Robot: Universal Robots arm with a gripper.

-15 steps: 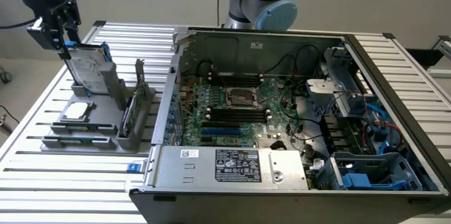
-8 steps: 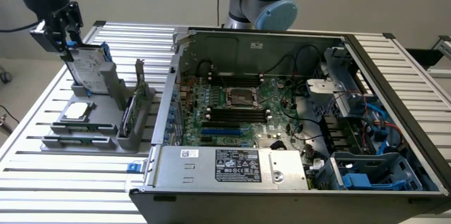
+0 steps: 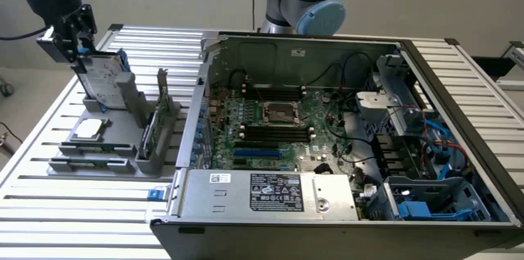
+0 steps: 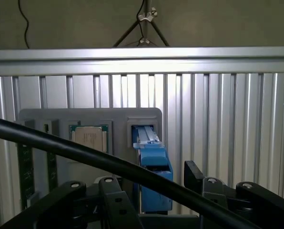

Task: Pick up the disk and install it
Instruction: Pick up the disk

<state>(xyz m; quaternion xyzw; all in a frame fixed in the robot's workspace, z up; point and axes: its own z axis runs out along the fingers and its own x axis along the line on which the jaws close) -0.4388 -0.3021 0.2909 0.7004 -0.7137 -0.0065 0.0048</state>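
Our disk (image 3: 105, 82) stands on edge in the grey holder (image 3: 61, 165).
The pincer (image 3: 80, 57) is released, with its jaws on either side of the disk's upper edge. We judge that the upright slot leaves that edge reachable, near the open computer case (image 3: 458, 94) on the table (image 3: 49, 211).

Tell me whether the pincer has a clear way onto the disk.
Probably yes: the open pincer hangs right over the upright disk in its grey stand, jaws either side of the blue bracket, nothing between.
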